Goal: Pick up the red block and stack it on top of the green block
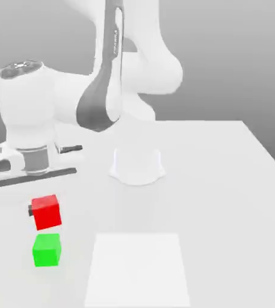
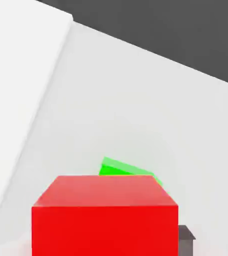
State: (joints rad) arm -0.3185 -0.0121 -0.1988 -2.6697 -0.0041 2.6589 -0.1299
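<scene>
The red block (image 1: 46,212) is held between the fingers of my gripper (image 1: 44,210), which is shut on it. A dark fingertip (image 1: 30,209) shows at the block's side toward the exterior view's left. The green block (image 1: 46,249) rests on the table directly below the red block. The gap between the two blocks is clear; they do not touch. In the hand view the red block (image 2: 105,215) is close and large. The green block (image 2: 126,168) peeks out from beyond it, and a dark fingertip (image 2: 185,236) shows at its side.
A flat white square patch (image 1: 138,271) lies on the table (image 1: 224,198) toward the exterior view's right of the blocks. The arm's round base (image 1: 137,165) stands further back, and the arm arches over to the exterior view's left.
</scene>
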